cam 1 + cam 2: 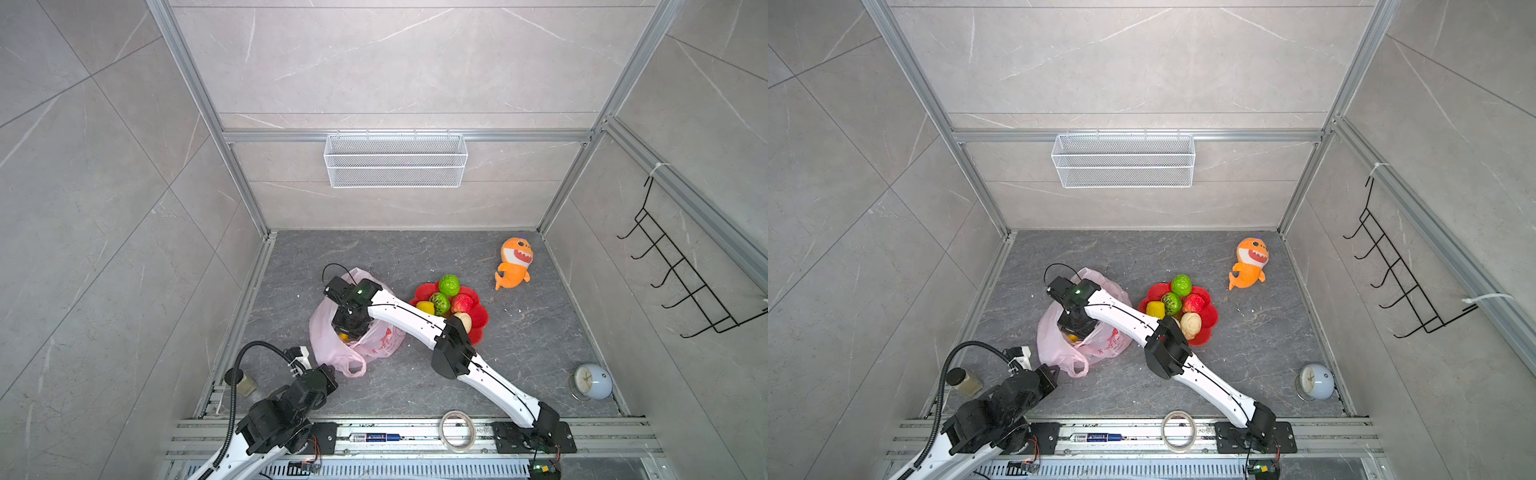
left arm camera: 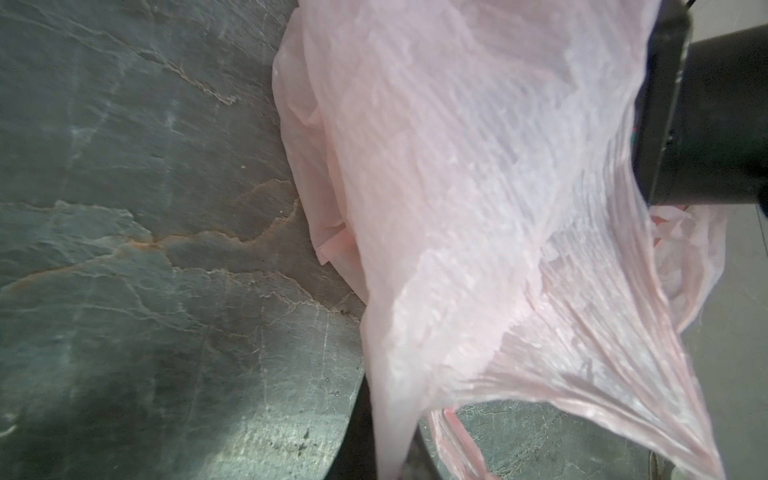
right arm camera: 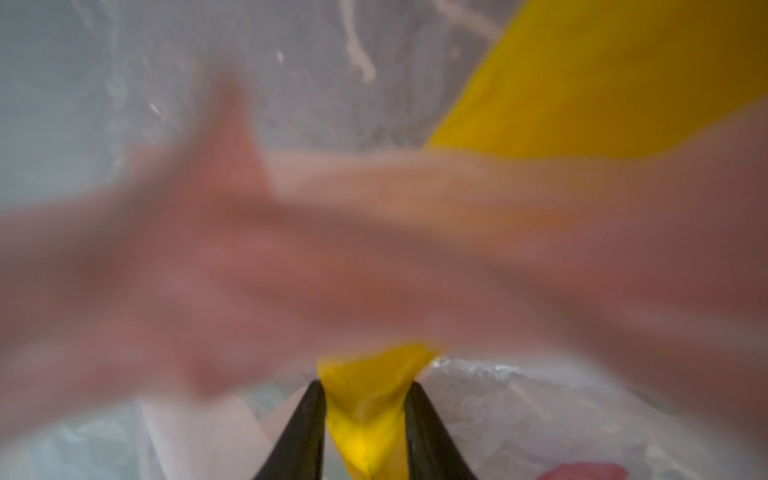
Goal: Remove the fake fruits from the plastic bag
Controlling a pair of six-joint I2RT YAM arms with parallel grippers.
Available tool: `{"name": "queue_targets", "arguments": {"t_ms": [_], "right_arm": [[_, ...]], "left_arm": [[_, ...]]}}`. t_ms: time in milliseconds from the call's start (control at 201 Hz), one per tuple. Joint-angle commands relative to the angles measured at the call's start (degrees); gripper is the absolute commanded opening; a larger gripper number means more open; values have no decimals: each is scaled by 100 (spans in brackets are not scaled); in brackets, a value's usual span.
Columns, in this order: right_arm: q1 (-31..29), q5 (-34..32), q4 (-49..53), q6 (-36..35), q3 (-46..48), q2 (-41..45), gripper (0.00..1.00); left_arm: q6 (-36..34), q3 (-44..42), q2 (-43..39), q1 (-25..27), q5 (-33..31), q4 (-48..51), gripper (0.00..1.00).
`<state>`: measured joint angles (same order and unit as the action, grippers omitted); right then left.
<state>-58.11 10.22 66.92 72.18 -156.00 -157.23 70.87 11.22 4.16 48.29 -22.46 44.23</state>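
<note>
The pink plastic bag (image 1: 332, 328) lies on the grey floor, left of centre in both top views. My right gripper (image 3: 368, 399) reaches down into its mouth and is closing on the yellow banana (image 3: 365, 419), which runs on behind blurred pink film. In a top view only a yellow bit of the banana (image 1: 344, 336) shows under the gripper. My left gripper (image 2: 390, 453) is shut on a stretched strip of the plastic bag (image 2: 478, 208) at its near edge. Several fake fruits lie in the red dish (image 1: 481, 328): a green one (image 1: 449, 284), a lemon (image 1: 424, 307), a red one (image 1: 461, 303).
An orange plush shark (image 1: 513, 264) lies at the back right. A pale blue clock (image 1: 592, 381) stands near the right wall, and a jar (image 1: 243, 382) by the left rail. A tape roll (image 1: 457, 430) lies on the front rail. A wire basket (image 1: 395, 160) hangs on the back wall.
</note>
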Motion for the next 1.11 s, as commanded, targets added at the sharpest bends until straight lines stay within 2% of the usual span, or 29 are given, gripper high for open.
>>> {"name": "queue_targets", "arguments": {"t_ms": [0,289,528,772,966,1105], "right_arm": [[24,38,-12,7,-18,-157,25],[23,226,-619,-161,25,185,19],[37,278,-786,-390,-78,429,18],[38,255,-856,-599,-80,599,18],[80,329,-932,-744,-79,676,18],[80,209,-675,-870,-56,683,18]], "left_arm": [[46,18,-40,18,-219,764,0],[78,184,373,19,-370,767,0],[60,351,799,16,-435,716,0],[192,366,875,17,-434,782,0],[195,509,968,14,-728,868,0],[238,522,956,14,-753,868,0]]}}
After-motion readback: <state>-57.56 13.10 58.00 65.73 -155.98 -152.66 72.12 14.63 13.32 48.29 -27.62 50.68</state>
